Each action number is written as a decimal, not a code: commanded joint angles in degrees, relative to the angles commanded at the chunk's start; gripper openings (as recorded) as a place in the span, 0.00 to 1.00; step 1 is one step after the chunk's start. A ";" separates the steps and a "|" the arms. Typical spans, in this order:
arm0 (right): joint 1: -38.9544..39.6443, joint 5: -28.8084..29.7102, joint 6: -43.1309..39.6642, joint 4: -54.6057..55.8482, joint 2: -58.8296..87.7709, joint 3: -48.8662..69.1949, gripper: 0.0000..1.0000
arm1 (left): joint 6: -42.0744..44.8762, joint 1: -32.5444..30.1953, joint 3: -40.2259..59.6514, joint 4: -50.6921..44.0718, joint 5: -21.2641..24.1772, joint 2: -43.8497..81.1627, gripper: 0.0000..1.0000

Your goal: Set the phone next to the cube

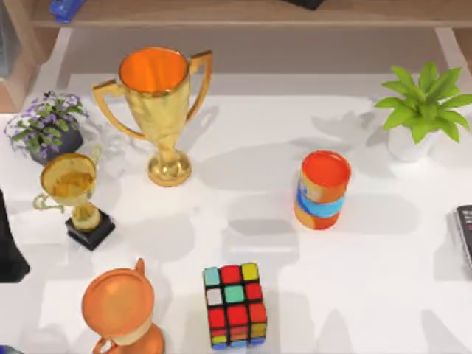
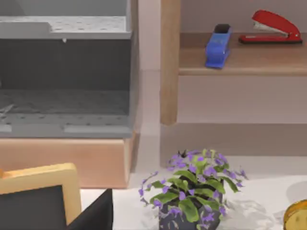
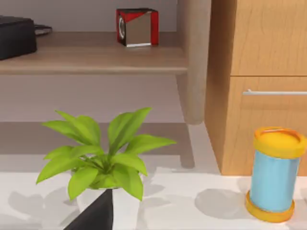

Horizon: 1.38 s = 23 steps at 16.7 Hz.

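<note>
White counter (image 1: pixel 383 280) under shelving: cube (image 1: pixel 235 304) near the front edge, dark slab (image 1: pixel 464 232) at the right edge, nearer my right arm; claw states: can't tell.

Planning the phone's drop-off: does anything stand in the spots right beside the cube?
Nothing visible on the right of the cube: the table is bare there. On its left an orange trophy cup stands apart, leaving a gap. The striped cylinder sits well behind.
</note>
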 joint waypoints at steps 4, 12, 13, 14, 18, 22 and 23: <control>-0.47 0.02 -0.96 -0.98 1.73 1.35 1.00 | 0.00 0.00 0.00 0.00 0.00 0.00 1.00; -7.32 0.11 -15.29 -15.17 31.66 21.66 1.00 | 0.00 0.00 0.00 0.00 0.00 0.00 1.00; -8.48 0.11 -17.82 -17.61 37.43 25.23 1.00 | 0.00 0.00 0.00 0.00 0.00 0.00 1.00; -9.68 0.11 -20.40 -20.11 43.13 28.89 1.00 | 0.00 0.00 0.00 0.00 0.00 0.00 1.00; -14.50 0.10 -30.91 -30.22 64.58 43.76 1.00 | 0.00 0.00 0.00 0.00 0.00 0.00 1.00; -18.95 0.09 -40.64 -39.58 84.75 57.52 1.00 | 0.00 0.00 0.00 0.00 0.00 0.00 1.00; -19.94 0.08 -42.82 -41.68 89.27 60.59 1.00 | 0.00 0.00 0.00 0.00 0.00 0.00 1.00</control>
